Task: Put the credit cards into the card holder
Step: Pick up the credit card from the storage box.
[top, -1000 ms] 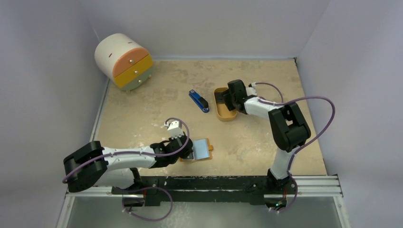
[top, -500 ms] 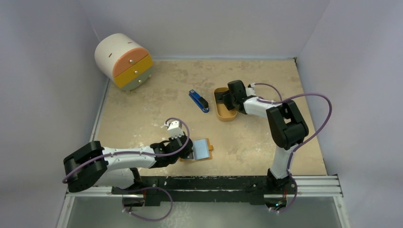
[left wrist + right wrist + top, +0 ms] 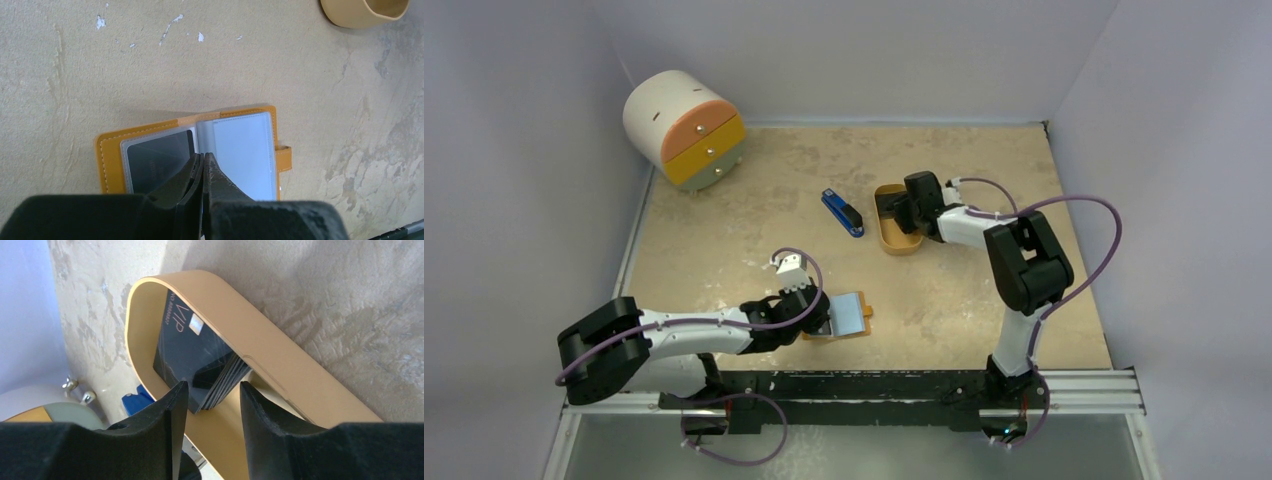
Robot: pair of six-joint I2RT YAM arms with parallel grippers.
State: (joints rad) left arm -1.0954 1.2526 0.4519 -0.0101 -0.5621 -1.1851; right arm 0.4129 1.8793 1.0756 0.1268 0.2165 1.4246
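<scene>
Compared with one second ago, the right arm's elbow [image 3: 1024, 262] has moved slightly toward the left-arm side of the table. The white forearm link [image 3: 969, 225] between that elbow and the right gripper [image 3: 891, 207] now appears shorter in the top view. The purple cable [image 3: 1104, 215] looping over the elbow has drawn inward with it, away from the right wall. Most of this displacement occurred in the first half second.

We are seeing a small rounded white drawer unit [image 3: 686, 128] sitting at the far left corner of the mottled beige tabletop [image 3: 754, 240], showing orange, yellow and pale green drawer fronts. A blue-and-black stapler [image 3: 843, 212] is lying near the middle, just beside an oval orange tray [image 3: 904, 249] on its right
</scene>
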